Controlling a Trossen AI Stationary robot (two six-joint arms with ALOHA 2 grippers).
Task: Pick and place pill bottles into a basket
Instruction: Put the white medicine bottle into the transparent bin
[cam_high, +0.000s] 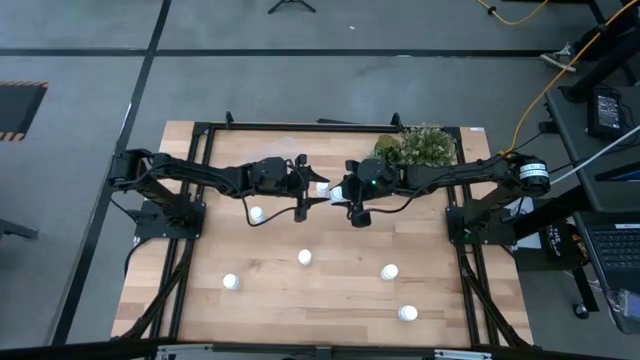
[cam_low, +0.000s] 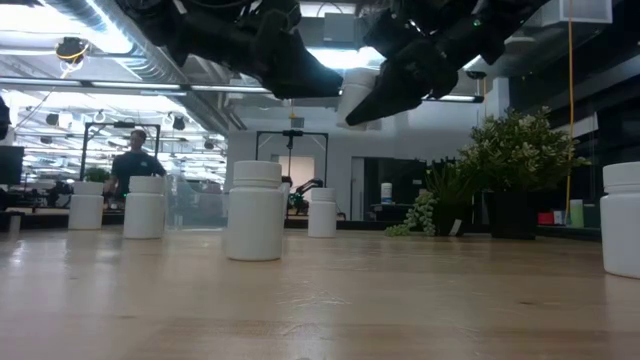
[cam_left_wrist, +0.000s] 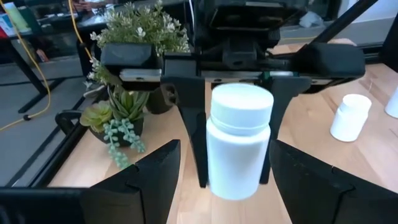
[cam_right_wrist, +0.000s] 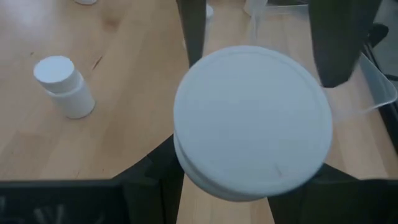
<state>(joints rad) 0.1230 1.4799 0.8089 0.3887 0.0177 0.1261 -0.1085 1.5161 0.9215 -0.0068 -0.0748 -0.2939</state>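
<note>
Surface: a pale wooden table (cam_high: 330, 285) inside a dark frame, on a grey floor; the low view shows a lit workroom behind it with a person (cam_low: 133, 160) far off at left.
Plant: a green bushy plant (cam_high: 418, 146) at the table's upper right.
Right gripper: the right gripper (cam_high: 340, 192) sits at centre frame, fingers clamped on a pill bottle (cam_left_wrist: 239, 140) held above the table.
Left gripper: the left gripper (cam_high: 310, 188) faces it just left of centre, fingers spread wide on either side of that bottle, holding nothing.
Basket: a clear basket (cam_right_wrist: 373, 78), partly seen behind the left arm.
Loose bottles: standing bottles (cam_high: 305, 257) scattered over the table's lower half.
</note>
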